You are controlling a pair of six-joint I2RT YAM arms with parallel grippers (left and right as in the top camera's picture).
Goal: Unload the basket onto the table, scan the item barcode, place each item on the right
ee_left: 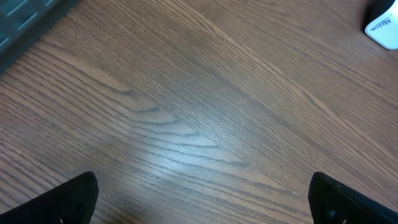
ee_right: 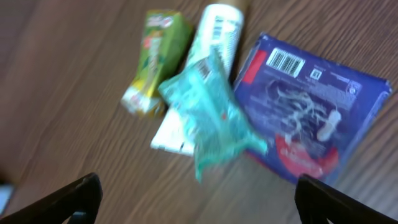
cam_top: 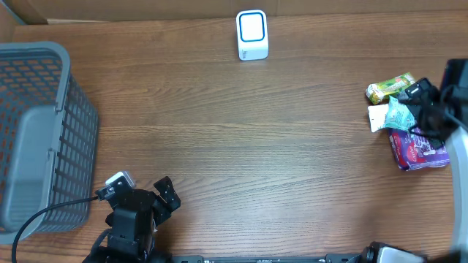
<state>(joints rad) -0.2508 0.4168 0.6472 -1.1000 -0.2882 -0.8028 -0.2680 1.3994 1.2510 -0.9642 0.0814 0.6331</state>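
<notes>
The white barcode scanner (cam_top: 252, 34) with a blue-framed window stands at the far middle of the table; its corner also shows in the left wrist view (ee_left: 382, 28). A crumpled teal packet (ee_right: 211, 112) lies blurred on a heap of items at the right (cam_top: 398, 113). My right gripper (ee_right: 199, 190) hovers over that heap (cam_top: 424, 109), open, with nothing between its fingers. A blue pack (ee_right: 311, 106) beside the teal packet shows a barcode face up. My left gripper (ee_left: 202, 186) stands open over bare wood near the front left (cam_top: 150, 196).
A green carton (ee_right: 155, 62) and a white pack (ee_right: 217, 31) with a printed barcode lie in the same heap. A grey mesh basket (cam_top: 44, 58) fills the left side. The table's right edge is close behind the heap.
</notes>
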